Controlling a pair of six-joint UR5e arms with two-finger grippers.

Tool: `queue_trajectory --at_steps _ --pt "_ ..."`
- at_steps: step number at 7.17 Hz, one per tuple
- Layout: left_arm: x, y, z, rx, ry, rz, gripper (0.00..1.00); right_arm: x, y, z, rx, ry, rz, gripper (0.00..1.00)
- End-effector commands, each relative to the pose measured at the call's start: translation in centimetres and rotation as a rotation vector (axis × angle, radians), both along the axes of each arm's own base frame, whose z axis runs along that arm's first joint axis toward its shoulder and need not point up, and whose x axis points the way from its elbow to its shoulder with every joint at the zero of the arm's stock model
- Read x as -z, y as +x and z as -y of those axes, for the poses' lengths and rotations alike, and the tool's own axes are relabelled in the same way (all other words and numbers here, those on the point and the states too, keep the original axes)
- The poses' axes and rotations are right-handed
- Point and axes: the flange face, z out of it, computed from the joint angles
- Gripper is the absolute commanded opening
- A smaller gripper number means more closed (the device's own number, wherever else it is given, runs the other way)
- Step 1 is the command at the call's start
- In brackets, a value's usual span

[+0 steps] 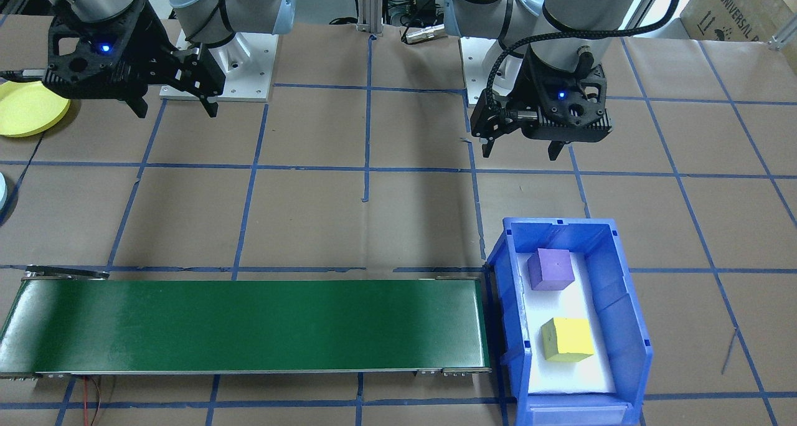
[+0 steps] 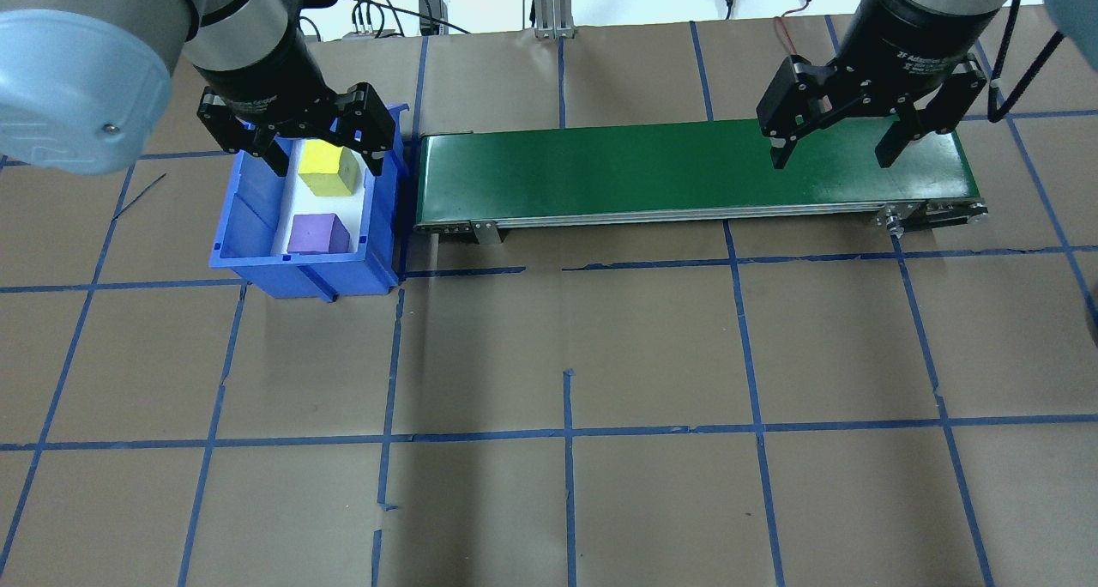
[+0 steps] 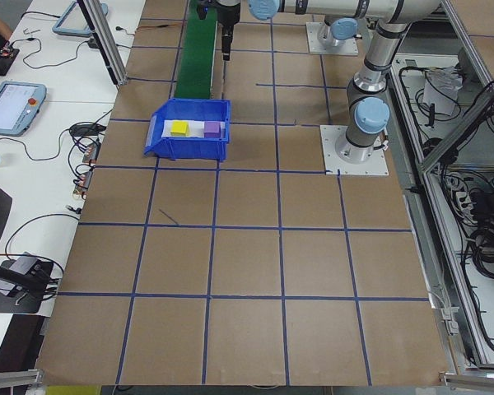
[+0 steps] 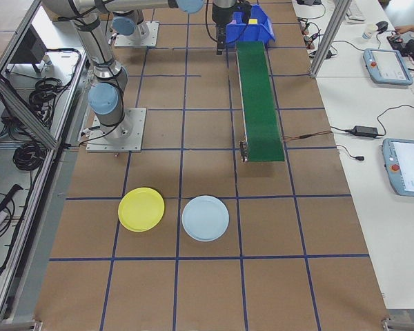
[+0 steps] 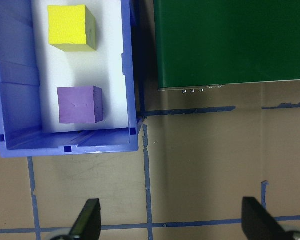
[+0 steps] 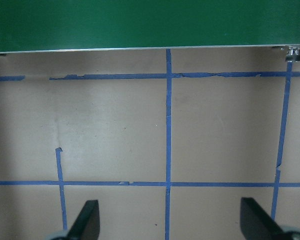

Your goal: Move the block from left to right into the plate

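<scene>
Left hand (image 2: 324,154) hovers spread just off the blue bin's corner. Best drop squarely over the yellow block (image 1: 566,339), probably clearing the bin wall. Right hand (image 2: 836,141) waits spread.

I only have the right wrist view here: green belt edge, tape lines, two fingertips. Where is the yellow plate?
Observer: The yellow plate lies on the table past the belt's end, beside a light blue plate.
Operator: And the blocks?
Observer: A yellow block and a purple block sit apart in the blue bin at the belt's other end.
Operator: Is either gripper holding one?
Observer: No. The left gripper hangs open just off the bin's corner, and the right gripper is open and empty over the table beside the belt.
</scene>
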Motion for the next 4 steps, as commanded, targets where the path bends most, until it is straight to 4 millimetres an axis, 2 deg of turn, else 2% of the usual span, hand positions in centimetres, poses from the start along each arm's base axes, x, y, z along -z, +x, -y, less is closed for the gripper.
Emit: queue_trajectory --at_steps 1,2,3,4 --pt "0.0 0.4 0.0 -0.004 -0.005 -0.001 1.00 0.0 0.0 0.0 0.000 0.000 0.000 1.00" --pt "-0.2 3.2 1.0 -0.052 -0.010 -0.005 1.00 0.0 0.0 0.0 -0.002 0.000 0.000 1.00" --pt "0.4 8.7 2.3 -0.152 -0.001 -0.007 1.00 0.0 0.0 0.0 -0.002 0.000 0.000 1.00" --pt "2.4 12.1 3.9 -0.215 0.020 -0.013 1.00 0.0 0.0 0.0 0.000 0.000 0.000 1.00"
